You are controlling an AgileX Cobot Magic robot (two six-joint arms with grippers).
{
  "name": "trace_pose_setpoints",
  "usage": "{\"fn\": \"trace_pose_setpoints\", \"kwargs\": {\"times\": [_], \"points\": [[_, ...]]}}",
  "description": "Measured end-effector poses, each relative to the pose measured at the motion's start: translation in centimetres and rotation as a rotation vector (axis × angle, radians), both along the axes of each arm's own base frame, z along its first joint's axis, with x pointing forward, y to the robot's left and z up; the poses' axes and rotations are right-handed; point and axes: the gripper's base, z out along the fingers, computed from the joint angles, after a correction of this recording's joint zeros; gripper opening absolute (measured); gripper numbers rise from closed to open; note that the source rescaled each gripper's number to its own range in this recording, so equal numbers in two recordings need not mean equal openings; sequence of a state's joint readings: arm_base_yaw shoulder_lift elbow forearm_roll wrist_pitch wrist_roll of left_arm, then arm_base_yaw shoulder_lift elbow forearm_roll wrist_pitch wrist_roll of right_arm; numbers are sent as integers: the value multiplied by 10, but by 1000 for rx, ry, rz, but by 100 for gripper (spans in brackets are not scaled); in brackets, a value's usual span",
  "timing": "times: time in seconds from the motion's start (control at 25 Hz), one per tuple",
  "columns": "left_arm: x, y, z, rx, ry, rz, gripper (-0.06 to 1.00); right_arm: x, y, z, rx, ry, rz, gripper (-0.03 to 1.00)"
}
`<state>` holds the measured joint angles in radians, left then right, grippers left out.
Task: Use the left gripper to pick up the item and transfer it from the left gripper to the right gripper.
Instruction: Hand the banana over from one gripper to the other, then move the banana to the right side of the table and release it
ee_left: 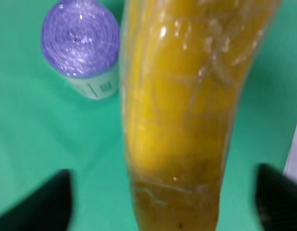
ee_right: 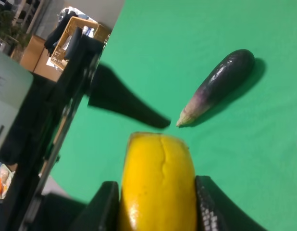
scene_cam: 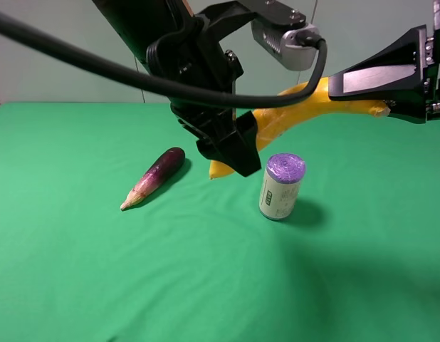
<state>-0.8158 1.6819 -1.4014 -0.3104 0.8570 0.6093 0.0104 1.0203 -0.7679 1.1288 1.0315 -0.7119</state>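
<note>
The yellow banana (scene_cam: 277, 122) hangs in the air above the green cloth, slanting from low left to high right. My right gripper (scene_cam: 352, 92) is shut on its upper end; in the right wrist view both pads press the banana (ee_right: 158, 183) at the gripper (ee_right: 158, 207). My left gripper (scene_cam: 238, 153) is around the lower part, open. In the left wrist view its fingers (ee_left: 43, 202) stand wide apart, with a gap on each side of the banana (ee_left: 177, 120) at the gripper (ee_left: 160, 202).
A purple eggplant (scene_cam: 154, 177) with a pale tip lies on the green cloth (scene_cam: 99, 285) to the left, also in the right wrist view (ee_right: 218, 86). A purple-topped can (scene_cam: 283, 187) stands upright below the banana, also in the left wrist view (ee_left: 81, 45).
</note>
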Motion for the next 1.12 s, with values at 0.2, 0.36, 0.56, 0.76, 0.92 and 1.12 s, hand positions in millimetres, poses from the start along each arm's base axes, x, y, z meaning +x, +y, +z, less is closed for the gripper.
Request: {"fn": "trace_pose_setpoints", "kwargs": {"times": [0.2,0.36,0.56,0.76,0.92,1.12], "points": [[1,-1,0,-7,-8,1,96,0,0,0,0,1,1,0],[1,-1,0,-7,-10,1,98,0,0,0,0,0,1,0],[1,-1,0,-8,-9,1,99,0,0,0,0,0,1,0],[0,0,0,-1,-1,-2,99,0,0,0,0,0,1,0],[-4,5,8,4,-11,-11,99,0,0,0,-1,-2,-2,0],[-11,19,33,-12,-96,0,99,3,-3,-2,-34,-11,-31,0]]}}
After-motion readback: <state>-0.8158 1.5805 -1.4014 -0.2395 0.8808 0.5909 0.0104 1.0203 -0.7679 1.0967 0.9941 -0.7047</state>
